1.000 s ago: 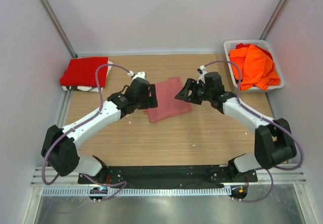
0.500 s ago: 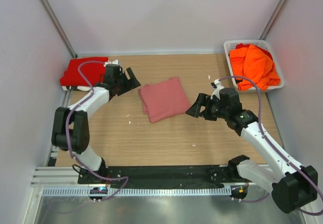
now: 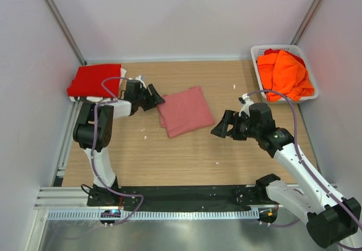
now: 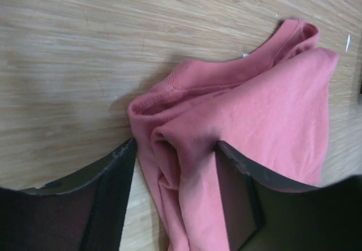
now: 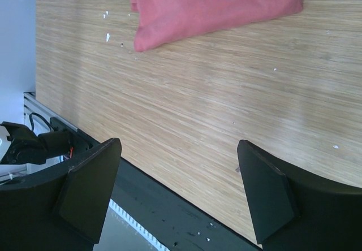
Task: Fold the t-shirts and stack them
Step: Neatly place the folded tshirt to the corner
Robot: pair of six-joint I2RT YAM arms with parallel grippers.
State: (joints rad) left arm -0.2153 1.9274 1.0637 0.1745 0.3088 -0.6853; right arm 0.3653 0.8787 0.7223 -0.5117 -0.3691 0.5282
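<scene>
A folded rose-pink t-shirt (image 3: 184, 111) lies in the middle of the wooden table. My left gripper (image 3: 154, 99) is at the shirt's left edge. In the left wrist view its fingers (image 4: 116, 174) stand on both sides of a bunched fold of the pink t-shirt (image 4: 254, 109) and touch the cloth, left gripper (image 4: 175, 146). My right gripper (image 3: 222, 128) hovers open to the right of the shirt, with only bare table between its tips (image 5: 178, 149); the pink t-shirt (image 5: 215, 5) lies ahead of it. A folded red t-shirt (image 3: 95, 80) rests at the far left. Orange t-shirts (image 3: 283, 73) fill the basket.
The white lattice basket (image 3: 257, 52) stands at the back right corner. The red shirt lies on something white (image 3: 90, 99) at the table's left edge. A black rail (image 3: 181, 194) runs along the near edge, and grey walls enclose the other three sides.
The left gripper left the shirt, swung out toward the red shirt, and came back to the pink shirt's left edge. The right gripper drew back to the right and opened wider.
</scene>
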